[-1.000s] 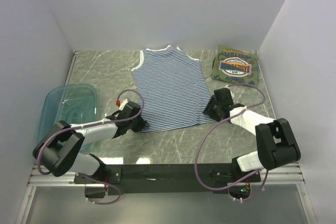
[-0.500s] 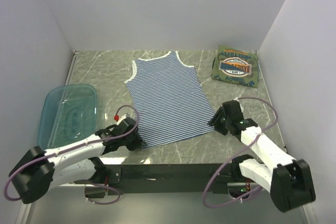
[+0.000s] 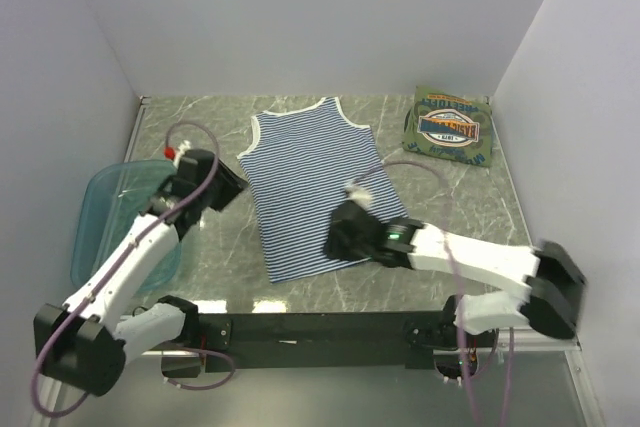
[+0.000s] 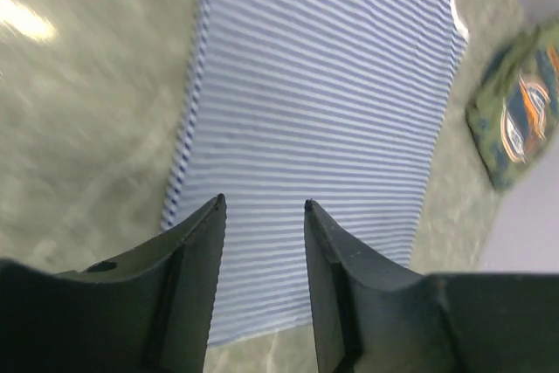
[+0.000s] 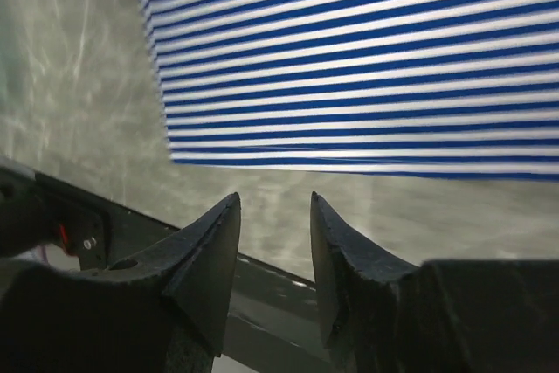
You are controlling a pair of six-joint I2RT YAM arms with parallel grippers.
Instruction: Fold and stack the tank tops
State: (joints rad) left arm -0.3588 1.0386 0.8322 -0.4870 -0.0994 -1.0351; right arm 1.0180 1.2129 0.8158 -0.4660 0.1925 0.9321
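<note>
The navy-and-white striped tank top point(image 3: 312, 185) lies flat in the middle of the table, neck toward the back. My left gripper point(image 3: 230, 187) hovers open by its left edge; in the left wrist view the left gripper point(image 4: 262, 205) has only the striped tank top point(image 4: 323, 85) below its empty jaws. My right gripper point(image 3: 332, 241) is open over the near hem. In the right wrist view the right gripper point(image 5: 274, 200) hangs above bare table just short of the striped hem point(image 5: 349, 58). The olive-green tank top point(image 3: 451, 127) lies folded at the back right, and the olive-green tank top point(image 4: 517, 109) also shows in the left wrist view.
A translucent teal tub point(image 3: 100, 209) stands at the left, under my left arm. The black base rail point(image 5: 166, 238) runs along the table's near edge, close below the right gripper. White walls close in the back and both sides.
My left gripper has let go of the hem's left corner, opened and moved up and back toward the tub. My right arm has swung left across to the near hem.
</note>
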